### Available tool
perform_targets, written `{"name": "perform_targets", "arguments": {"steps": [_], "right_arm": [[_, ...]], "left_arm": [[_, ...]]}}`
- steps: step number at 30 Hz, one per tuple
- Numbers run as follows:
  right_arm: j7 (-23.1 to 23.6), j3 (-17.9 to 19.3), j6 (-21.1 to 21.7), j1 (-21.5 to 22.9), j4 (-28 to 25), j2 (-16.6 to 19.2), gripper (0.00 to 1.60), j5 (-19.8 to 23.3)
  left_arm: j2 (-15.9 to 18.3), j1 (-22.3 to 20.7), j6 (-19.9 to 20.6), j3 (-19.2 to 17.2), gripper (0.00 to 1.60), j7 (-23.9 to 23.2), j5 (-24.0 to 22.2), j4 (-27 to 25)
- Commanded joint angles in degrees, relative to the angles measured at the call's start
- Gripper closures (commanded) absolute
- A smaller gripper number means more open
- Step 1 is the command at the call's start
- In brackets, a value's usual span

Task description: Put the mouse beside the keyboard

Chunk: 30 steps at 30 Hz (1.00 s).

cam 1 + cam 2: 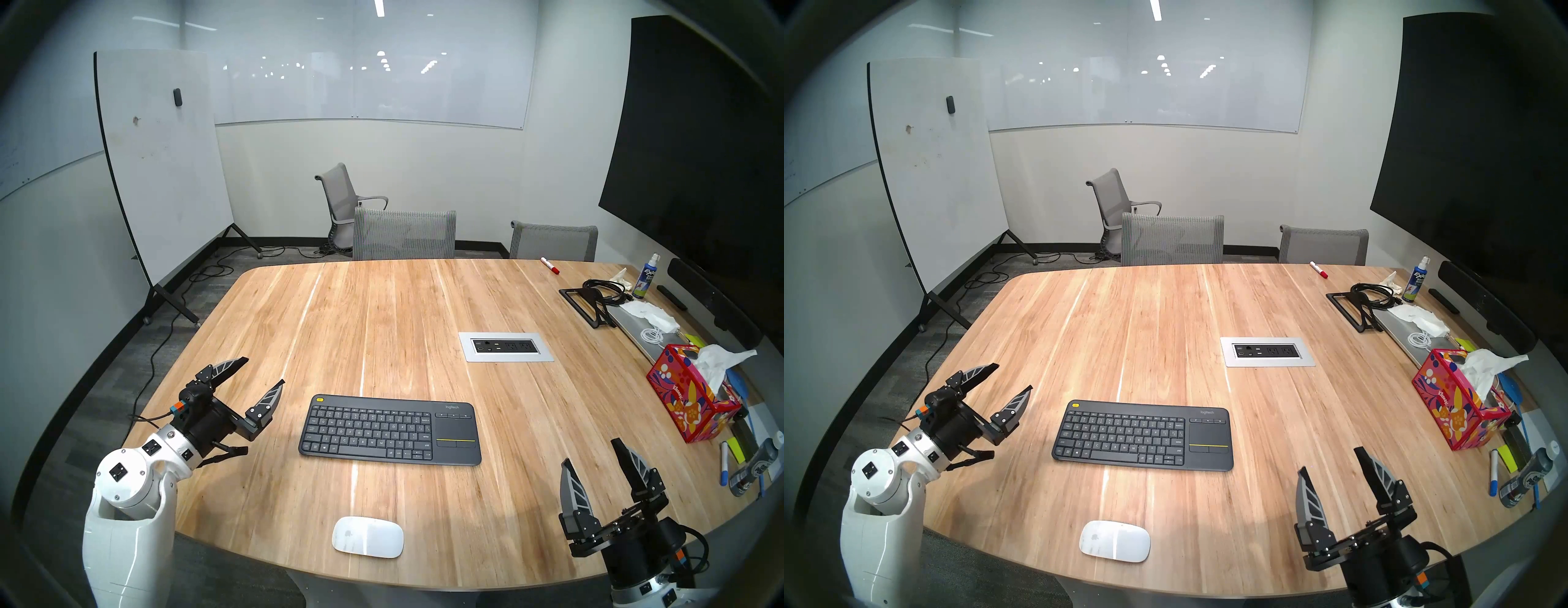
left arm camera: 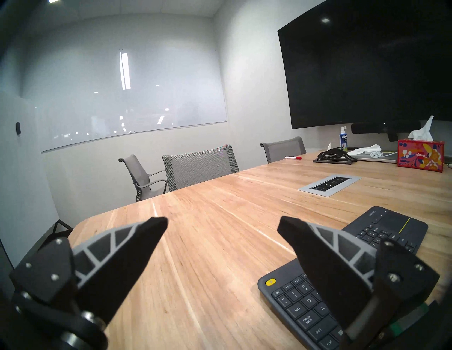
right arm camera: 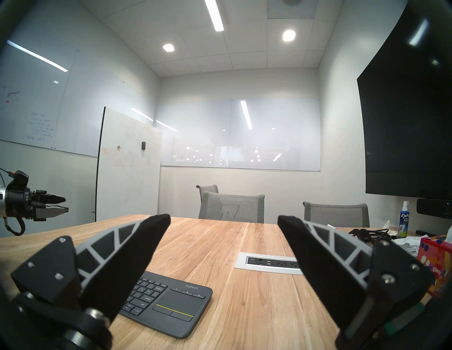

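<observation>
- Both grippers are held above the table (image 1: 382, 305) with nothing between the fingers; right gripper (image 1: 594, 463) jaws are spread wide, left gripper (image 1: 261, 373) jaws likewise apart.
- The mouse (image 1: 368, 536) is found near the table's front edge, left of and nearer the robot than the right gripper, well apart from it; no contact yet.
- The keyboard (image 1: 390, 429) is seen ahead of the mouse, between the two grippers, its touchpad end toward the right gripper.
- Step judged in hand: the reach toward the mouse, not yet begun. The right gripper seems better placed.
- A grasp across the mouse's narrow sides, fingers brought low to the wood, is advised; the bare patch just right of the touchpad looks suitable for set-down.
- Mouse: glossy white, low-domed oval, smooth; likely slippery, little edge to catch.
- Keyboard: slim, matte dark grey, yellow button at one corner.
- Table: pale wood planks, smooth finish.
</observation>
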Motion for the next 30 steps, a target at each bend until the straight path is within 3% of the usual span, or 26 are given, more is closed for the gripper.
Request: {"name": "perform_targets", "arguments": {"steps": [1, 16, 21, 22, 25, 30], "right_arm": [[0.0, 0.0, 0.0, 0.0, -0.5, 0.0, 0.00, 0.0], [0.0, 0.0, 0.0, 0.0, -0.5, 0.0, 0.00, 0.0], [0.2, 2.7, 0.2, -0.1, 0.9, -2.2, 0.00, -5.9], [-0.6, 2.5, -0.2, 0.5, 0.5, -2.4, 0.00, -4.4], [-0.4, 4.6, 1.2, 1.2, -0.3, -2.1, 0.00, -5.9], [0.7, 4.6, 4.1, 4.2, -2.2, 0.6, 0.00, -4.6]], "left_arm": [[-1.1, 0.8, 2.8, -1.4, 0.00, 1.6, -0.7, 0.0], [-1.4, 0.8, 3.5, -1.5, 0.00, 1.7, -0.5, -0.3], [-1.4, 0.8, 3.5, -1.5, 0.00, 1.7, -0.5, -0.3], [-1.4, 0.8, 3.5, -1.5, 0.00, 1.7, -0.5, -0.3], [-1.4, 0.8, 3.5, -1.5, 0.00, 1.7, -0.5, -0.3], [-1.5, 0.7, 3.5, -1.5, 0.00, 1.7, -0.5, -0.2]]}}
